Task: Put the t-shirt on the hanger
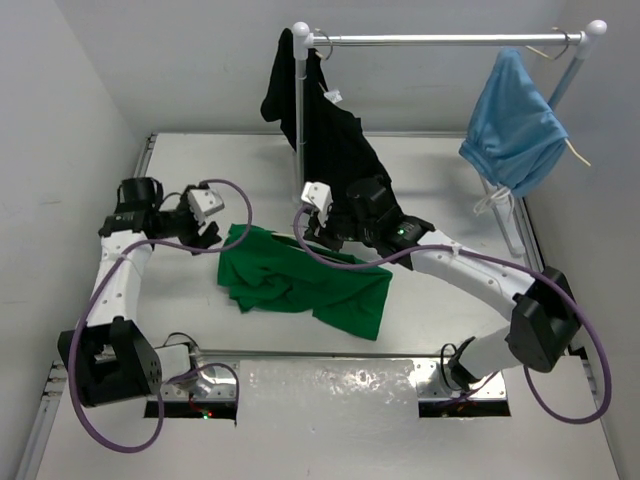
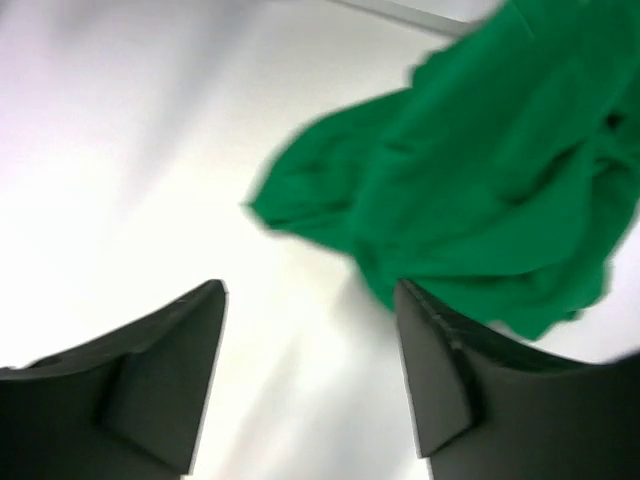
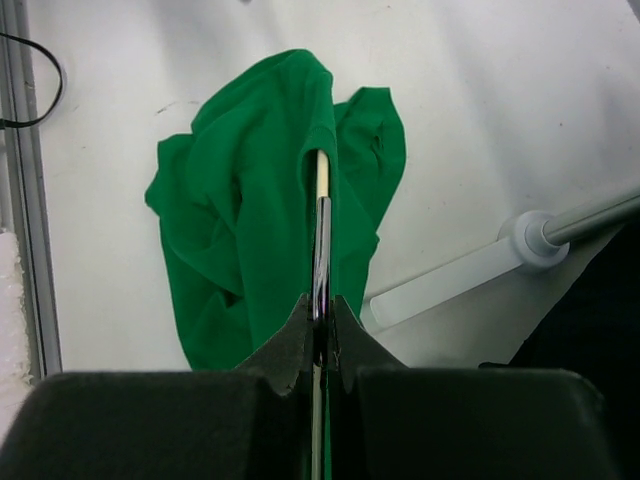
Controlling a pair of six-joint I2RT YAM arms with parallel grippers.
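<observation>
right gripper (image 3: 320,312): jaws shut tight on the thin stem of the hanger (image 3: 322,175), whose far end runs into a fold of the t-shirt (image 3: 250,230). left gripper (image 2: 310,295): jaws parted, holding nothing, just beside the shirt's edge.

we judge the step in hand to be feeding the hanger into the shirt. we keep the hanger steady and have the left gripper pinch one layer of hem, not the whole bunch.

the shirt hangs crumpled from the hanger above the white table (image 1: 180,300), between both arms. behind it, a rack (image 1: 440,40) carries a black garment (image 1: 335,140) and a light-blue garment (image 1: 515,120).
</observation>
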